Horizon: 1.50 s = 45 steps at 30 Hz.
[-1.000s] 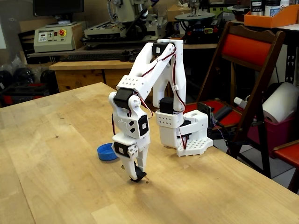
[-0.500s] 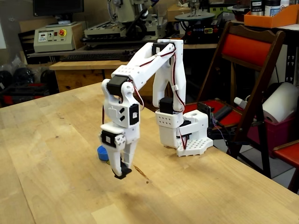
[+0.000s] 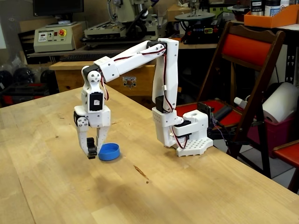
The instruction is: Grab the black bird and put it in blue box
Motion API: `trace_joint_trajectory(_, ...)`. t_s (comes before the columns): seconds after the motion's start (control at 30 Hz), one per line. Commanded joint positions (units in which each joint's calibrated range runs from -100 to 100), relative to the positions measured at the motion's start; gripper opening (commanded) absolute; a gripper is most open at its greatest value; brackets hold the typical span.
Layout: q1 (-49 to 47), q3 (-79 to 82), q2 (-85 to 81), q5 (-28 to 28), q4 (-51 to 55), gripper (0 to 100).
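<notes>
My white gripper (image 3: pixel 93 150) points straight down over the wooden table, just left of the blue box (image 3: pixel 109 152) in the fixed view. The blue box is a small round shallow dish lying on the table (image 3: pixel 154 196). The black bird (image 3: pixel 91 149) is a tiny dark shape held between my fingertips, slightly above the table surface and beside the dish's left rim. Its beak and belly are too small to make out. The gripper is shut on it.
The arm's white base (image 3: pixel 187 135) stands at the table's right edge. A red folding chair (image 3: pixel 247 70) and a paper towel roll (image 3: pixel 280 103) are beyond that edge. A cluttered workbench (image 3: pixel 84 70) is behind the table.
</notes>
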Motion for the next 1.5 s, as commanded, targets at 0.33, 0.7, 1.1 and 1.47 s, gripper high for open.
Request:
trace_joint_trajectory(0.33, 9.38, -3.04, -5.57, 0.24, 0.11, 2)
trace_joint_trajectory(0.7, 13.08, -2.24, -9.42, 0.29, 0.11, 2)
trace_joint_trajectory(1.1, 19.08, -2.24, -9.76, -0.05, 2.96, 2)
trace_joint_trajectory(1.47, 18.93, -2.33, -10.02, -0.15, 8.96, 2)
